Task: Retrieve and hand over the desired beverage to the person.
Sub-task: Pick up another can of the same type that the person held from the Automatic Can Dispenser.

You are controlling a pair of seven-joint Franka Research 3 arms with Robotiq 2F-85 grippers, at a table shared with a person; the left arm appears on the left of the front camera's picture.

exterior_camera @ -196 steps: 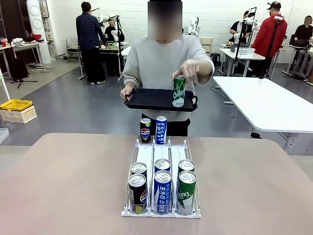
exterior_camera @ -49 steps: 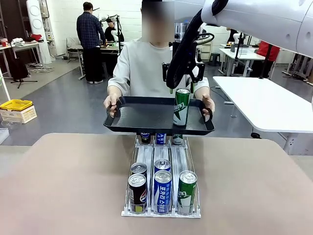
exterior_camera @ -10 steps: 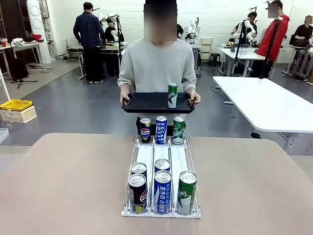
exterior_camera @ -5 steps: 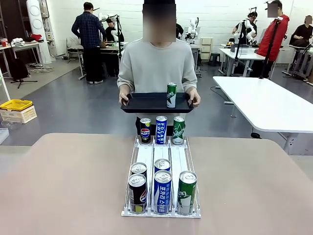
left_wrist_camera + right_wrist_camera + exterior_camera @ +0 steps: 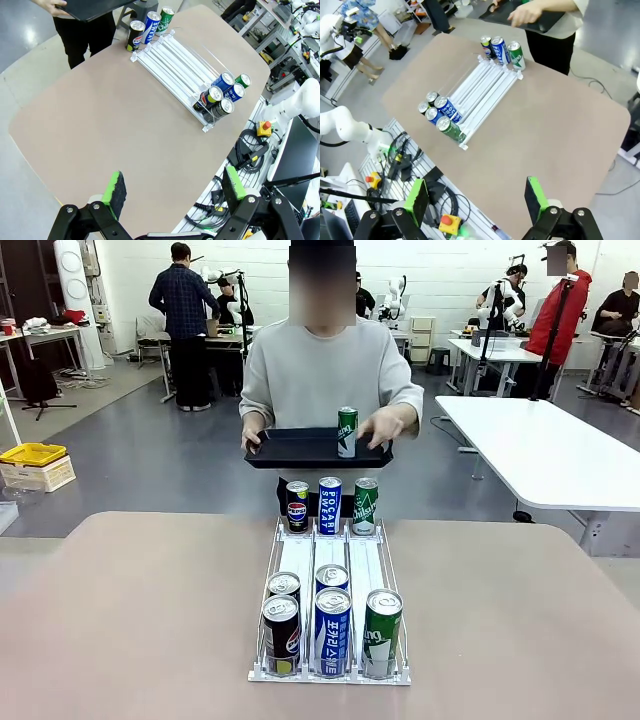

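Green pads on both claws are spread wide with nothing between them. The left gripper (image 5: 175, 187) and right gripper (image 5: 476, 197) both hang high over the table (image 5: 130, 610), well back from the can rack (image 5: 297, 558) on its near side. Beyond the rack's far end the person (image 5: 330, 370) holds a black tray (image 5: 290, 448) with one tall green can (image 5: 347, 432) standing upright on it, so I'd guess the handover is basically done. What bugs me is that one hand (image 5: 385, 423) is off the tray's edge and right beside the can, so the tray looks carried from one side only. If it dips, that skinny can could tip or slide off and drop onto the three cans (image 5: 329, 505) at the rack's far end. At least the arms are well clear.
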